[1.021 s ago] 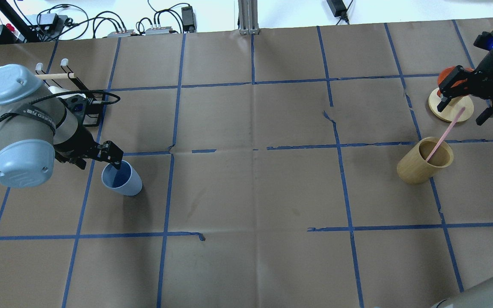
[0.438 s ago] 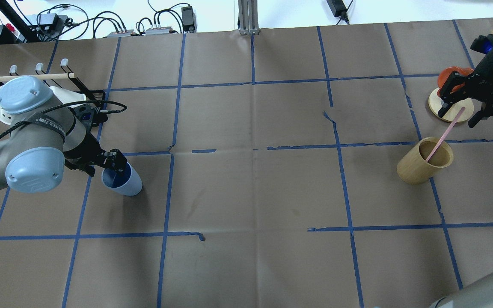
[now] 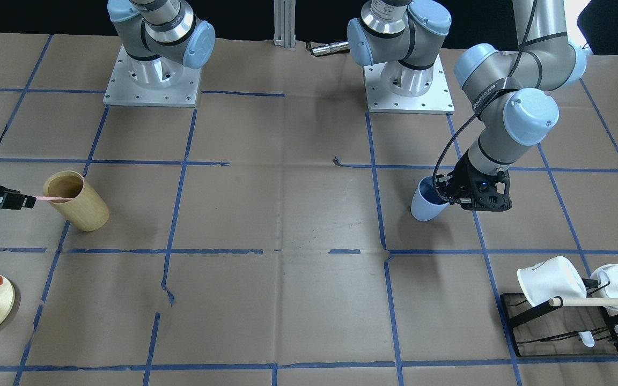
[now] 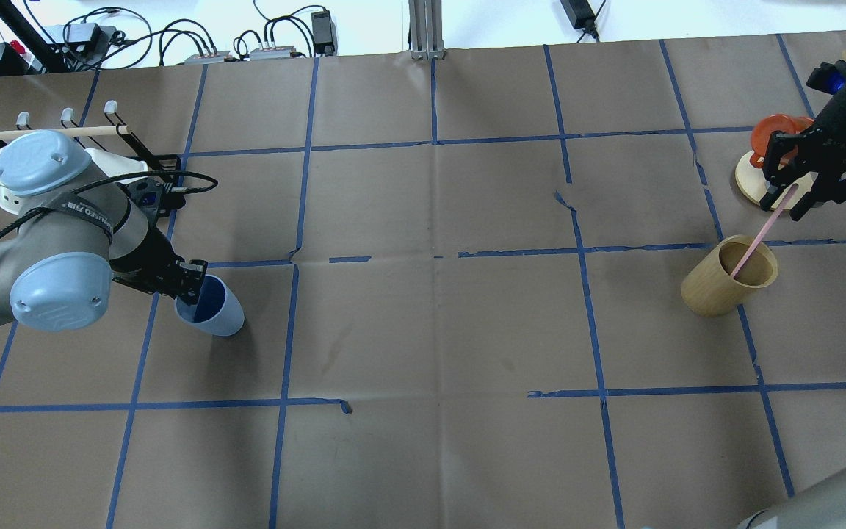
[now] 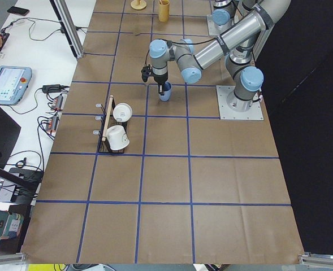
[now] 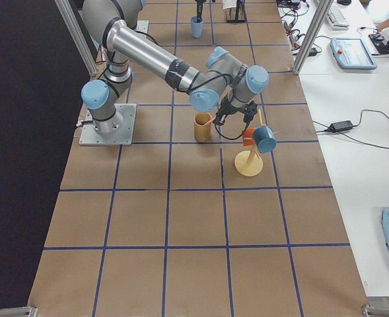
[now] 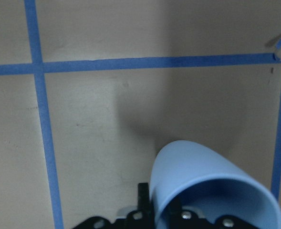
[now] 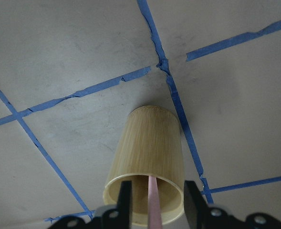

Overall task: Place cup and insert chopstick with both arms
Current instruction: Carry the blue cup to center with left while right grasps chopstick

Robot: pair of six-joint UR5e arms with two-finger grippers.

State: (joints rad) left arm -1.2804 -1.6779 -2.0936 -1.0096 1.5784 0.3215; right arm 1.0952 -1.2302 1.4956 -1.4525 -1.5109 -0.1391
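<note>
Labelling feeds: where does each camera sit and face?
Front: across table, facing arm bases.
Overhead: from behind, looking down; left hand at blue cup.
Exterior left: table end, left arm near.
Exterior right: opposite end, right arm near.
Left wrist: past left hand, onto cup.
Right wrist: likewise, onto bamboo holder, chopstick.
Front, overhead: same scene, mirrored.

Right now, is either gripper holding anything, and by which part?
The left gripper pinches the blue cup by its rim, one jaw inside. The right gripper straddles the pink chopstick near its top, jaws open.
</note>
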